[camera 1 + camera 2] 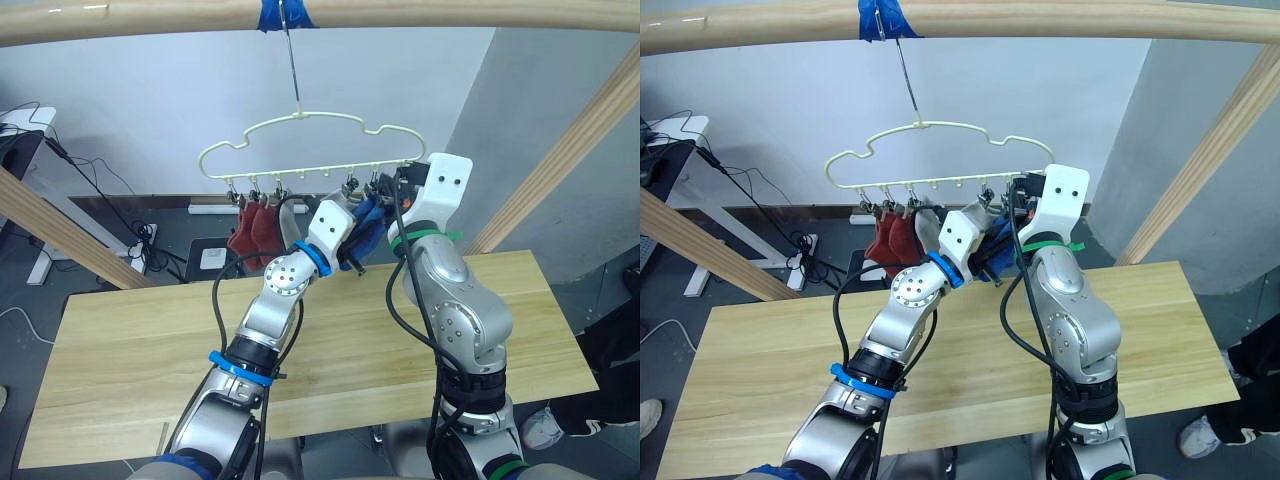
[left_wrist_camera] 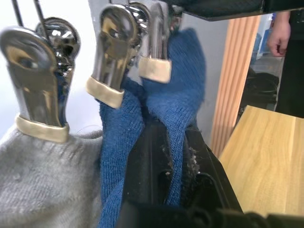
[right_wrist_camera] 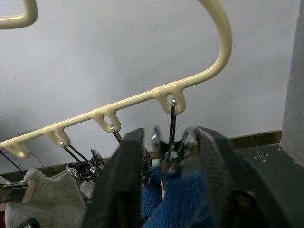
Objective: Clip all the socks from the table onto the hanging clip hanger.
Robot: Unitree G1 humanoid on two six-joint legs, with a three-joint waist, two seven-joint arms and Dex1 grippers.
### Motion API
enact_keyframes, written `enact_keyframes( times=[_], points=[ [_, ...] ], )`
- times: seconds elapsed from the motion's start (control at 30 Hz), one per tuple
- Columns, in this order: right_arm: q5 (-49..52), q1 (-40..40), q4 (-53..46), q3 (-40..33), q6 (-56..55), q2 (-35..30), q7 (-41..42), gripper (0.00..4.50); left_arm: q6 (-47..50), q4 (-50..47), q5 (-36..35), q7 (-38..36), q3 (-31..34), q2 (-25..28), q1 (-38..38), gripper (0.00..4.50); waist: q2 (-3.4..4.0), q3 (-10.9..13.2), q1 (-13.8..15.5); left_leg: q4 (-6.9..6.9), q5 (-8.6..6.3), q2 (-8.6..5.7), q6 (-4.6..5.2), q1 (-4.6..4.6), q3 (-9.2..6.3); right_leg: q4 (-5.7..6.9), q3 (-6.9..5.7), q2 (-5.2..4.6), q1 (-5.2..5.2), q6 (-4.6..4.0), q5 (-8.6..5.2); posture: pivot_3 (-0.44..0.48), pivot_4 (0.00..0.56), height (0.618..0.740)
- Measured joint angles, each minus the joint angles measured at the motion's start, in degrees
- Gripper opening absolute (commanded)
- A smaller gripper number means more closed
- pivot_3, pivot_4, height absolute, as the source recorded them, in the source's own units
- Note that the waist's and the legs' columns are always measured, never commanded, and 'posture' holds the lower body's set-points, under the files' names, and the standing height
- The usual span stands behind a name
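The cream clip hanger (image 1: 300,118) hangs from a thin hook. Two brick red socks (image 1: 255,228) hang from its left clips. A grey sock (image 2: 42,171) hangs further along, and blue socks (image 1: 368,222) hang at the right end. My left gripper (image 2: 173,137) is raised under the right end, shut on the hanging part of a blue sock (image 2: 183,104). My right gripper (image 3: 168,137) reaches up to the rightmost clip (image 3: 172,151), one finger pressed on each side of it. The table (image 1: 150,340) lies below both arms with bare wood showing.
A thick wooden crossbar (image 1: 450,12) with blue tape carries the hook. Slanted wooden posts (image 1: 580,140) stand at the right and at the left (image 1: 50,225). A person (image 2: 285,52) stands beside the table's right end. Cables and a power strip lie on the floor behind.
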Motion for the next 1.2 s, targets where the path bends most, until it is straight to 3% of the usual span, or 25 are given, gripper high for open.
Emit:
enact_keyframes(
  times=[0.03, 0.27, 0.5, 0.53, 0.63, 0.73, 0.9, 0.93, 1.0, 1.2],
  points=[
    [0.0, 0.0, 0.0, 0.0, 0.0, 0.0, 0.0, 1.95, 0.0, 0.0, 0.0, 0.0, 0.0, 0.0, 0.1, 0.00, 0.00, 0.0, 0.0, 0.00, 0.00, 0.00, 0.00, 0.00, 0.00, 0.00, 0.00, 0.00, 0.00, 0.00, 0.00, -0.213, 0.226, 0.740],
    [0.3, 0.0, -1.4, -0.3, 0.2, 0.0, 0.2, 2.01, 2.7, -3.1, -2.4, -3.7, 0.0, 1.3, 2.1, 2.11, 0.00, 0.0, -0.3, 0.00, 0.00, 0.00, 0.00, -0.01, 0.00, 0.00, 0.00, 0.00, 0.00, 0.00, 0.00, -0.213, 0.220, 0.740],
    [0.6, 0.1, -5.4, -1.2, 1.7, -1.2, 3.0, 2.01, 7.5, -11.2, -6.3, -8.6, 0.3, 6.1, 8.3, 4.34, 0.00, 0.0, -1.0, -0.01, 0.00, 0.03, 0.00, 0.00, -0.03, 0.01, 0.00, 0.00, 0.00, 0.00, 0.00, -0.201, 0.211, 0.740],
    [0.6, 0.2, -6.3, -1.4, 2.0, -2.1, 3.9, 2.01, 8.4, -12.8, -6.9, -9.3, 0.5, 7.2, 9.3, 4.47, 0.00, 0.0, -1.0, -0.01, 0.00, 0.02, 0.00, 0.01, -0.03, 0.02, 0.00, 0.00, 0.00, 0.00, 0.00, -0.195, 0.207, 0.740],
    [1.2, 2.9, -9.9, -2.0, 3.9, -7.5, 7.7, 2.01, 11.8, -19.5, -9.7, -11.2, 2.6, 11.3, 13.9, 4.47, 0.03, -0.1, -1.0, -0.02, 0.00, 0.04, 0.00, 0.02, -0.03, 0.01, 0.00, 0.00, 0.02, 0.00, 0.00, -0.189, 0.199, 0.740],
    [1.5, 7.3, -11.5, -3.0, 5.9, -13.9, 12.2, 2.54, 15.8, -24.6, -12.8, -12.6, 5.8, 15.5, 18.2, 4.50, 0.03, -0.1, -0.9, 0.00, 0.00, 0.02, 0.00, 0.02, -0.02, 0.02, 0.01, -0.01, 0.02, 0.00, 0.00, -0.175, 0.192, 0.740],
    [3.1, 10.6, -13.2, -3.5, 6.2, -21.6, 20.3, 4.27, 20.7, -31.4, -17.3, -14.4, 8.3, 19.6, 22.8, 4.50, 0.01, -0.1, -0.8, 0.02, 0.00, 0.02, -0.01, 0.05, -0.02, 0.01, 0.01, 0.00, 0.05, 0.00, 0.00, -0.143, 0.167, 0.740],
    [3.3, 12.1, -13.7, -3.4, 5.3, -26.4, 24.1, 4.44, 22.9, -34.2, -19.4, -15.2, 10.4, 21.9, 25.5, 4.50, 0.02, -0.2, -0.8, 0.00, 0.00, 0.03, -0.01, 0.05, 0.00, -0.01, 0.02, 0.00, 0.05, 0.01, -0.01, -0.143, 0.167, 0.740],
    [3.3, 14.6, -12.9, -5.2, 4.0, -34.2, 30.3, 4.44, 26.5, -36.8, -22.3, -15.7, 16.3, 26.0, 30.6, 4.50, 0.08, -0.3, -0.8, -0.01, 0.00, 0.03, 0.00, 0.10, 0.06, 0.00, 0.06, 0.00, 0.04, 0.01, -0.01, -0.129, 0.153, 0.740],
    [8.1, 16.3, -9.9, -7.6, -1.5, -45.0, 48.1, 4.44, 29.1, -38.8, -23.4, -14.7, 26.8, 32.4, 38.3, 4.50, 0.08, -1.2, 0.5, 0.02, 0.00, 0.21, 0.00, 0.25, 0.08, -0.02, 0.04, 0.19, 0.17, 0.01, -0.01, -0.087, 0.128, 0.740]
  ],
)
